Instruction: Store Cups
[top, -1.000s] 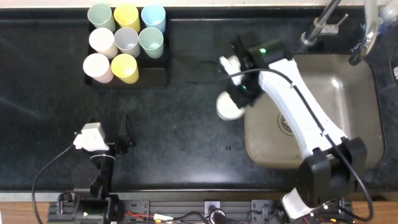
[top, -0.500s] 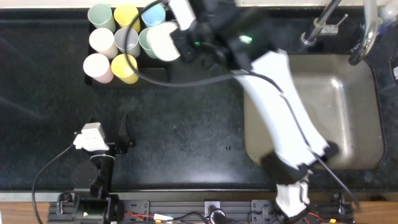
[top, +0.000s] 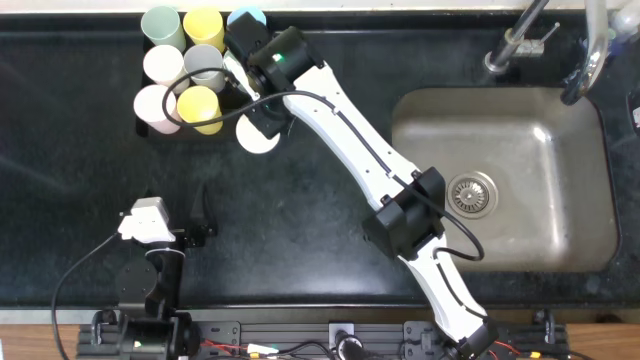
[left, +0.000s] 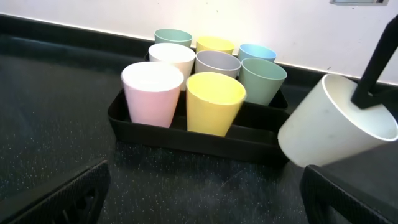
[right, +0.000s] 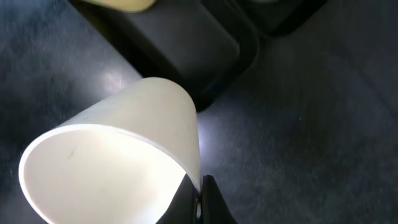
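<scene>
Eight cups (top: 200, 108) fill the tray (left: 186, 140). At the top view's upper left, your right fingers (left: 372, 71) pinch the tilted white cup (left: 336, 127) by its rim, beside the free corner slot (right: 183, 37). Stand it upright, centre it over that slot, then lower. Left fingers (left: 68, 193) spread wide, empty.

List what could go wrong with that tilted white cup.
The white cup hangs tilted, pinched at its rim by the right arm's jaws, so it may slip. It is beside the tray corner, and lowering it could catch the wall rather than enter the free slot. Swinging in may knock the yellow cup beside that slot.
</scene>
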